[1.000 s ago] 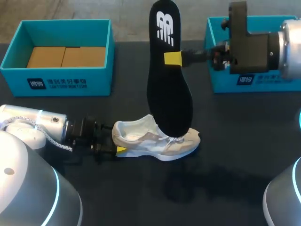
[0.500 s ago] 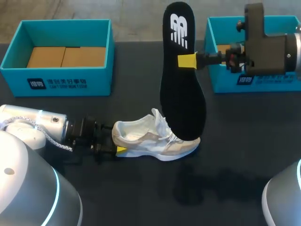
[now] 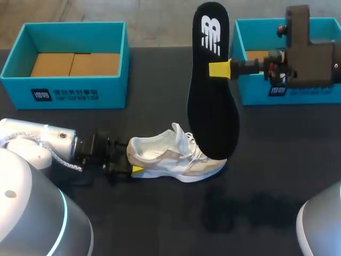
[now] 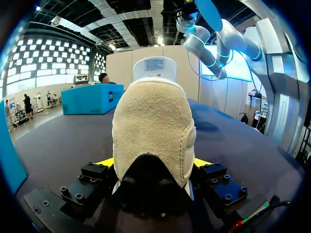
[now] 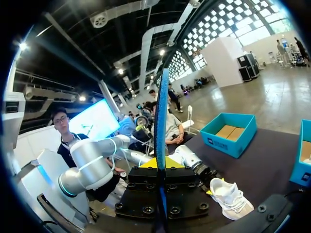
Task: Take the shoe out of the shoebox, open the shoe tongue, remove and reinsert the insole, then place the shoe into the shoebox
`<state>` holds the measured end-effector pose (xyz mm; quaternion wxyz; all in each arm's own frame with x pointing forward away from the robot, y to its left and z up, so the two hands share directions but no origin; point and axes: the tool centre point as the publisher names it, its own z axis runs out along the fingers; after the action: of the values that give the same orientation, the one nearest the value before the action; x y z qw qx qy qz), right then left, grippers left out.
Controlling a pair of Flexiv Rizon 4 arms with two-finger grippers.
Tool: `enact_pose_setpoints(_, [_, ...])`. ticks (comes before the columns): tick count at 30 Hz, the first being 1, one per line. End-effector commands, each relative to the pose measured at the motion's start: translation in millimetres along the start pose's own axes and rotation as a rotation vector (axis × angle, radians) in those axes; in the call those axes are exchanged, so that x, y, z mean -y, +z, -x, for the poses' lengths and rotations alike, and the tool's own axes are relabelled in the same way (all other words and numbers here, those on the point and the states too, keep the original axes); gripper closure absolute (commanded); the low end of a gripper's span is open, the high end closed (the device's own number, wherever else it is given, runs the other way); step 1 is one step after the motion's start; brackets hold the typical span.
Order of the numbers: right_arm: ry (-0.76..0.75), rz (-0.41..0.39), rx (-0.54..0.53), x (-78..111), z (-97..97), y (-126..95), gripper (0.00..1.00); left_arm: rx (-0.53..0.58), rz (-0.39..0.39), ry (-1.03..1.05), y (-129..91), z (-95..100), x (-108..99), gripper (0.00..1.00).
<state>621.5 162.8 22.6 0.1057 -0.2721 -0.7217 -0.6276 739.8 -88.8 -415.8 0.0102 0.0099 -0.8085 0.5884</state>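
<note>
Now brown cardboard (image 3: 74,64) in left shoebox (image 3: 64,96), left gripper (image 4: 154,164) clamping shoe (image 3: 176,160), right gripper (image 3: 219,69) pinching insole (image 3: 213,109)

The right end effector (image 5: 162,164) pinches the insole (image 5: 161,111) from both sides, its yellow tips against it; the insole stands upright, seen edge-on as a thin blue strip; beyond it a white shoe (image 5: 234,195) rests on the dark bench (image 5: 262,162), with the left end effector (image 5: 208,178) at its heel; farther off sits an open teal box (image 5: 228,135) holding cardboard; a second teal box (image 5: 302,167) stands apart from it.
</note>
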Motion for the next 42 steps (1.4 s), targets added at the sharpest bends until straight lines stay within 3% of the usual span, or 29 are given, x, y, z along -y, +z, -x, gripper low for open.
enact_pose_setpoints(1, [0.001,-0.012,-0.021,-4.0,13.5,10,1.0,0.001,0.0,0.001,1,-1.6,-2,1.0])
enact_pose_setpoints(21, [-0.045,-0.037,-0.091,-21.6,30.9,28,1.0,0.001,0.0,0.001,1,-1.6,-2,1.0])
enact_pose_setpoints(42, [-0.052,-0.08,-0.154,-18.7,32.8,23,1.0,0.001,0.0,0.001,1,-1.6,-2,1.0])
